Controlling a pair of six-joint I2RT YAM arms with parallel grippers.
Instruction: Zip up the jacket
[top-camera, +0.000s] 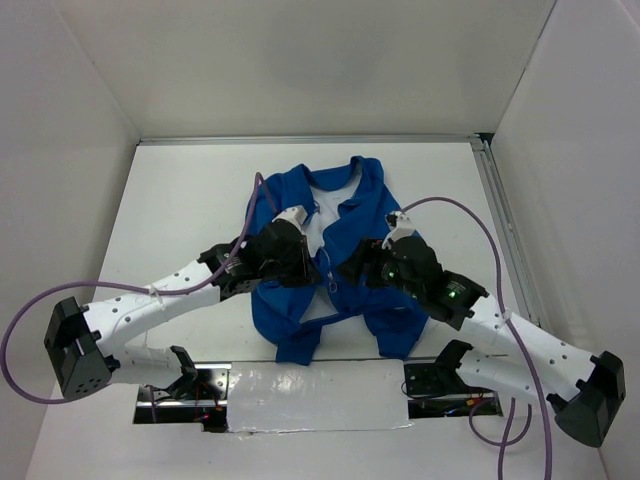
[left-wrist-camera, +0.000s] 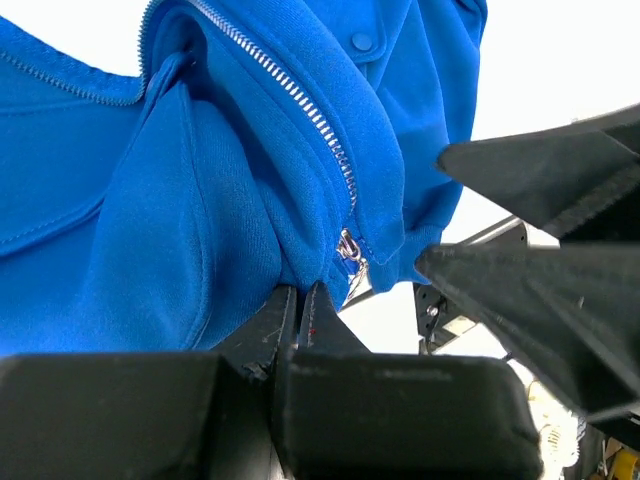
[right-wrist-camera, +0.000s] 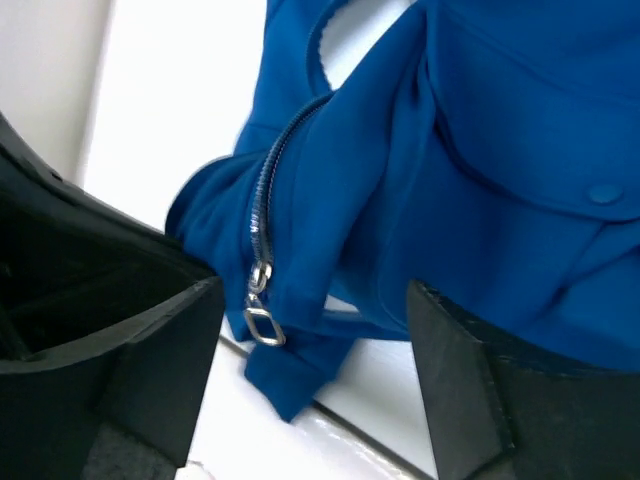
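Note:
The royal-blue jacket (top-camera: 365, 205) lies in the middle of the table, collar at the far side, its front partly open over white lining. My left gripper (top-camera: 310, 268) sits at the zipper's lower end. In the left wrist view it (left-wrist-camera: 298, 292) is shut on a fold of the jacket (left-wrist-camera: 190, 200) just beside the silver zipper slider (left-wrist-camera: 350, 248). My right gripper (top-camera: 360, 268) faces it from the right. In the right wrist view it (right-wrist-camera: 315, 310) is open, its fingers (right-wrist-camera: 470, 370) on either side of the jacket (right-wrist-camera: 500, 130), and the zipper pull (right-wrist-camera: 262, 322) hangs between them.
A shiny white strip (top-camera: 320, 395) runs along the table's near edge between the arm bases. White walls close in the left, right and far sides. A metal rail (top-camera: 500, 220) runs along the right side. Purple cables (top-camera: 470, 215) loop above both arms.

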